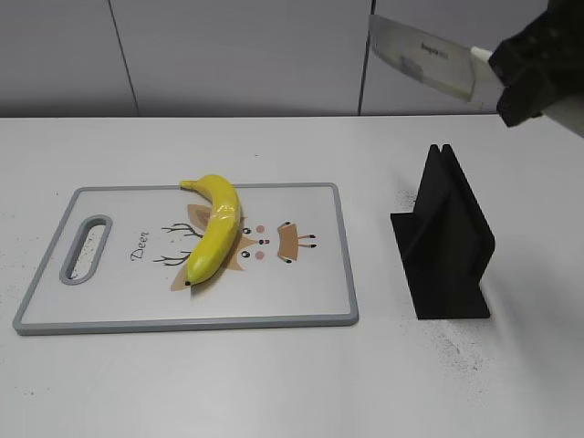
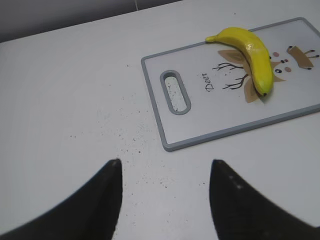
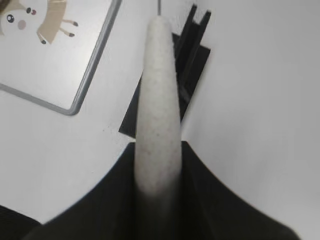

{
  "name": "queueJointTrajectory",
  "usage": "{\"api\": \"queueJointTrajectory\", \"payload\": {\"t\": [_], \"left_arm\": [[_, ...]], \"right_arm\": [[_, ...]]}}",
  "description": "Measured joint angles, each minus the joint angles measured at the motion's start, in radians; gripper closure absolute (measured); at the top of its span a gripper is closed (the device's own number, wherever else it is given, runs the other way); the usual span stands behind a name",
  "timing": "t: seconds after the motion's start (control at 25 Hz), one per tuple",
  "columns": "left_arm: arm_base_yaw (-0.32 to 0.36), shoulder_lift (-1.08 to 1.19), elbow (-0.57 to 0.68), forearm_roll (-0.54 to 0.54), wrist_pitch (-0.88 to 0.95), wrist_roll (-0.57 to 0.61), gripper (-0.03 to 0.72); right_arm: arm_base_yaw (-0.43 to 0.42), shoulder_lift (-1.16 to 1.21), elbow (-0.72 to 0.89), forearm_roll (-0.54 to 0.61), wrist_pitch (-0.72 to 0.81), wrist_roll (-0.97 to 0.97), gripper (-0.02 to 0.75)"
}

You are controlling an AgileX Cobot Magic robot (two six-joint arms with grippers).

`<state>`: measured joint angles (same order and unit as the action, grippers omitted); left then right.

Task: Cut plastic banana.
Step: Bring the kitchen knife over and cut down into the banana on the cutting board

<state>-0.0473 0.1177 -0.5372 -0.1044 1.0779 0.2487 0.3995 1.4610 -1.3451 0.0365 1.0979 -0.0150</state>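
The yellow plastic banana (image 1: pixel 215 228) lies whole on the white cutting board (image 1: pixel 301 292), over its deer picture; it also shows in the left wrist view (image 2: pixel 252 50). My right gripper (image 1: pixel 527 78) is high at the upper right, shut on the speckled handle (image 3: pixel 157 100) of a white knife whose blade (image 1: pixel 424 57) points left, well above and right of the banana. My left gripper (image 2: pixel 165 170) is open and empty over bare table, left of and in front of the board (image 2: pixel 200 127); it is out of the exterior view.
A black knife stand (image 1: pixel 445 239) sits on the table right of the board, below the knife; it also shows in the right wrist view (image 3: pixel 190 60). The board has a grey rim and a handle slot (image 1: pixel 86 248) at its left end. A grey wall rises behind the table.
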Motion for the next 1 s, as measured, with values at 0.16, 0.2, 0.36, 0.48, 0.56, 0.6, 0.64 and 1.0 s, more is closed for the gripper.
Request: {"api": "queueJointTrajectory", "payload": {"t": [0.16, 0.2, 0.36, 0.48, 0.56, 0.6, 0.64, 1.0], "left_arm": [[0.0, 0.131, -0.039, -0.019, -0.065, 0.078, 0.156], [0.0, 0.165, -0.044, -0.025, -0.084, 0.097, 0.156], [0.0, 0.329, -0.085, -0.082, -0.159, 0.197, 0.156], [0.0, 0.466, -0.14, -0.143, -0.199, 0.327, 0.156], [0.0, 0.56, -0.191, -0.18, -0.214, 0.427, 0.156], [0.0, 0.614, -0.221, -0.197, -0.218, 0.482, 0.157], [0.0, 0.659, -0.248, -0.211, -0.219, 0.526, 0.157], [-0.06, 1.106, -0.573, -0.297, -0.205, 0.865, 0.171]], "right_arm": [[0.0, 0.06, -0.112, 0.043, 0.012, -0.219, 0.579], [0.0, 0.083, -0.142, 0.068, 0.023, -0.271, 0.579], [0.0, 0.173, -0.237, 0.151, 0.058, -0.467, 0.579], [0.0, 0.236, -0.289, 0.185, 0.059, -0.595, 0.579], [0.0, 0.277, -0.318, 0.209, 0.06, -0.688, 0.579], [0.0, 0.298, -0.331, 0.223, 0.06, -0.738, 0.579], [0.0, 0.318, -0.341, 0.239, 0.06, -0.783, 0.579], [0.0, 0.444, -0.378, 0.386, 0.05, -1.288, 0.579]]}}
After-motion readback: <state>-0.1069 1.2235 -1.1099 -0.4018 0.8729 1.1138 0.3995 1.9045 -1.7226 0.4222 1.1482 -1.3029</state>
